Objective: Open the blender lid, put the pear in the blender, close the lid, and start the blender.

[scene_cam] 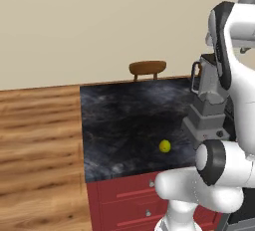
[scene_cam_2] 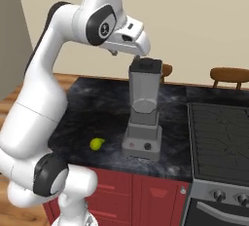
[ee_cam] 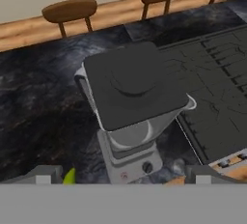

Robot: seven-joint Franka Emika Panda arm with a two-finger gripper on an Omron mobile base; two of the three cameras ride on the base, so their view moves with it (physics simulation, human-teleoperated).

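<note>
Your blender (scene_cam_2: pixel 143 118) stands on the dark marbled counter (scene_cam: pixel 124 120): grey stepped base with small front buttons, tapered translucent jar, side handle visible in the left base view. The blender lid (ee_cam: pixel 132 85), a flat dark square cap with rounded corners, sits on the jar rim, closed. The pear (scene_cam_2: pixel 97 143), small and yellow-green, lies on the counter left of the blender base, apart from it, near the counter's front edge. Right of the blender, just beside it, is the black stovetop (scene_cam_2: pixel 221 142). Left of the blender you have bare counter. Your claw (scene_cam_2: pixel 141 54) hangs just above the lid, released, grasping nothing. Wooden chairs (ee_cam: pixel 70 13) stand behind the counter.
</note>
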